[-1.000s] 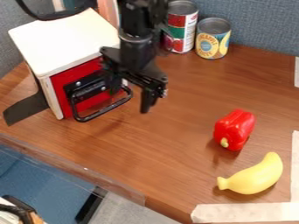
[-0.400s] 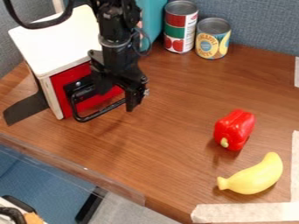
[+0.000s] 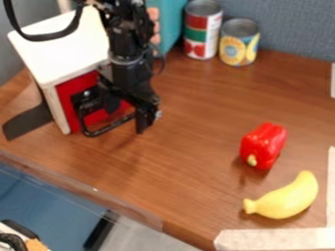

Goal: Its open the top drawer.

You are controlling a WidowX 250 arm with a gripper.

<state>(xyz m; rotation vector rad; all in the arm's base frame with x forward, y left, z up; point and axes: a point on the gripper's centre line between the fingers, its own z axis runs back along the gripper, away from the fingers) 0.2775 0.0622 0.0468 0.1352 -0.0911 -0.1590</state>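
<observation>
Shifted toward eight o'clock, the spread claw [image 3: 127, 117] hangs at the drawer's handle [image 3: 111, 126], likely needing to grip before pulling.

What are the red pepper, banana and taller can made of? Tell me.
The red pepper looks like plastic, glossy, with bright highlights. The banana seems to be plastic or rubber, smooth and evenly yellow, with a softer sheen. The taller can looks like metal with a printed wrap, likely paper: its top is bare grey.
</observation>
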